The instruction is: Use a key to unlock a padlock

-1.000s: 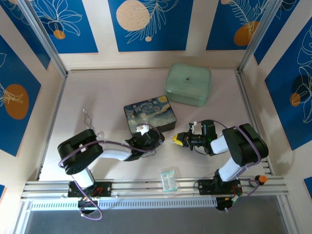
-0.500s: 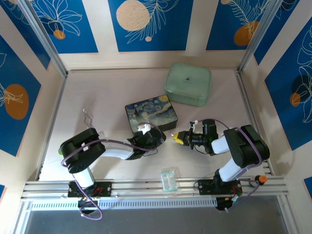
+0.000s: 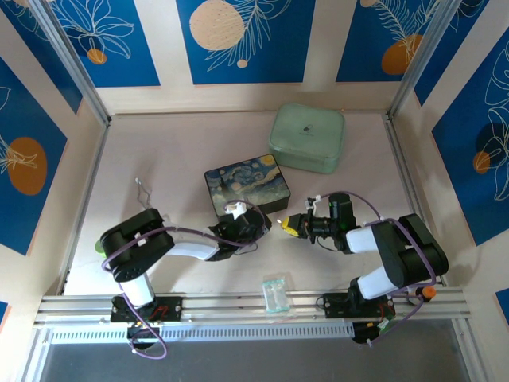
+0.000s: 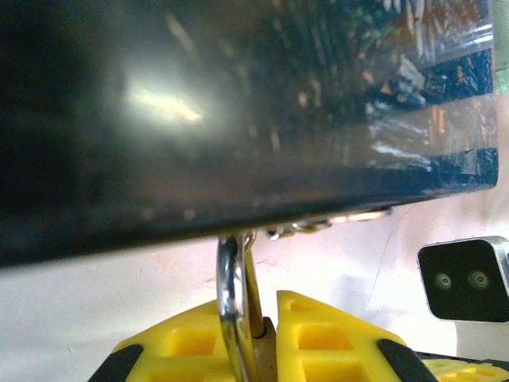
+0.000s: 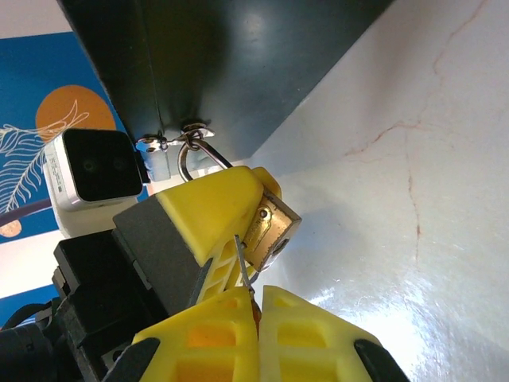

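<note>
A Starry Night painted box [image 3: 246,185] sits mid-desk [image 3: 175,143], turned at an angle, its side wall dark and glossy. Far and right of it, well apart, lies a mint-green rounded case [image 3: 307,138], closed. A small clear plastic packet [image 3: 276,292] rests at the near edge. A thin bent wire piece [image 3: 142,189] lies at the left. Blue floral panels [image 3: 242,40] line the walls.

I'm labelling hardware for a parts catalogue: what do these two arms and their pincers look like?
Both the left arm and right arm have black joint housings, white links and a looping purple cable. The left pincer and right pincer have blocky yellow fingers with dark grey pads.
</note>
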### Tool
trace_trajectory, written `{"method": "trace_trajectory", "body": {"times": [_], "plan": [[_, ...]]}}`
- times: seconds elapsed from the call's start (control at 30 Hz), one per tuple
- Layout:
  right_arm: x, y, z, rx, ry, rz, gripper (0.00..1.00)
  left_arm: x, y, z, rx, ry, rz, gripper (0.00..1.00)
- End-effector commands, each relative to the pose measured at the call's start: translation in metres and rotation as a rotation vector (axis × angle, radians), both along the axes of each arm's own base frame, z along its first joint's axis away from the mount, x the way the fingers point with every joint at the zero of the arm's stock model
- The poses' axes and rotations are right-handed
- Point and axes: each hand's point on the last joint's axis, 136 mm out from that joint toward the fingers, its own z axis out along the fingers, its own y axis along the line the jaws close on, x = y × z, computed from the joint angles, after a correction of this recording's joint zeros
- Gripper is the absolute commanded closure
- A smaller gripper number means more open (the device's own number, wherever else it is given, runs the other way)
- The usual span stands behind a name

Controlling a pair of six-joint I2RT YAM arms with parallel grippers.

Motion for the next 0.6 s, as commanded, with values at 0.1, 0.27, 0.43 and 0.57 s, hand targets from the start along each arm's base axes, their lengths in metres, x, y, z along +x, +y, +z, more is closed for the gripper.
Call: {"method": "trace_trajectory", "body": {"times": [0.1,0.27,0.43,0.57], "plan": [[-0.004,0.007,0.007,0.023,-0.010,0.064,1.00,0.009,-0.016,0.019,-0.098,-0.029,-0.001,1.00],[-0.003,0.011,0.008,0.021,-0.006,0.073,1.00,0.010,-0.014,0.020,-0.102,-0.032,0.006,1.00],[-0.009,0.013,0.004,0.001,0.021,0.080,1.00,0.013,-0.010,0.027,-0.088,-0.046,0.013,1.00],[-0.017,0.012,0.000,-0.005,0.058,0.095,1.00,0.015,-0.007,0.026,-0.134,-0.036,0.029,1.00]]}}
